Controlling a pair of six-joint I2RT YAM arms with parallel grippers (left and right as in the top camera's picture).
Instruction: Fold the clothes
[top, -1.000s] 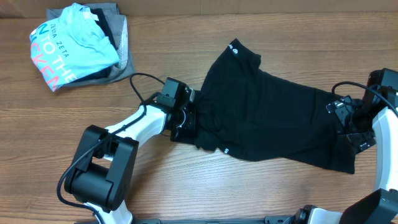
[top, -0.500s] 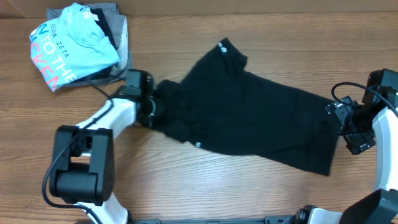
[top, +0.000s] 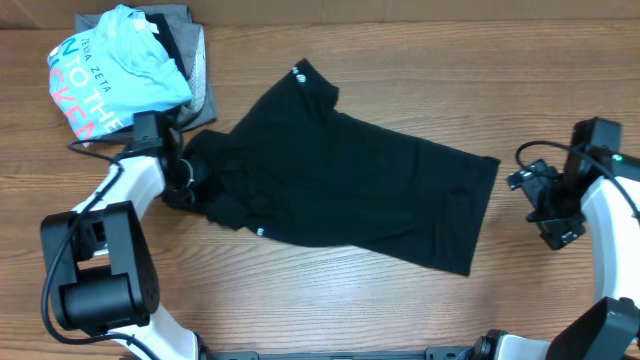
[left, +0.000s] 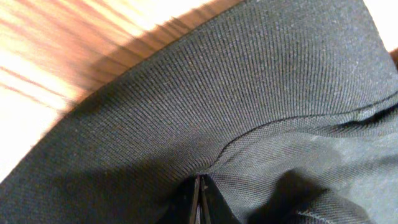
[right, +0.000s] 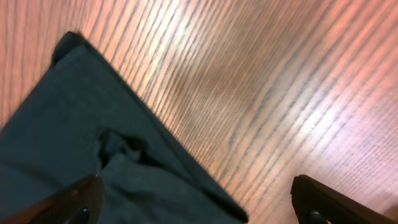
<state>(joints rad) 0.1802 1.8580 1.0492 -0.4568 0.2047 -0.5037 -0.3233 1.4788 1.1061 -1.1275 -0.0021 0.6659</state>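
A wooden bench (top: 400, 320) is seen from above with a plain black short-sleeved T-shirt (top: 350, 180) laid across its middle. The shirt is spread mostly flat and set on a slant, running from the upper left down to the lower right. A small white logo (top: 297, 72) is seen at the shirt's upper edge and a second small white mark (top: 258, 231) at its lower left edge. The fabric is bunched and wrinkled at the left end.

The left tool (top: 190, 178) is placed at that bunched left end, clenched on the black fabric. In the left wrist view the T-shirt (left: 186, 93) fills nearly the whole picture, and the tips of the left tool (left: 199, 202) are seen pressed together on a fold of the cloth at the bottom edge.

The right tool (top: 545, 205) is held off to the right of the shirt, apart from it, over bare wood. In the right wrist view the right tool (right: 202, 200) is released: its two fingers (right: 81, 199) are spread wide at the bottom corners, with nothing gripped between them. A corner of the T-shirt (right: 62, 124) lies flat at the left of that view.

At the upper left corner of the bench a light blue tee (top: 110, 70) with white and coral lettering is piled on grey folded garments (top: 198, 65), near the left tool
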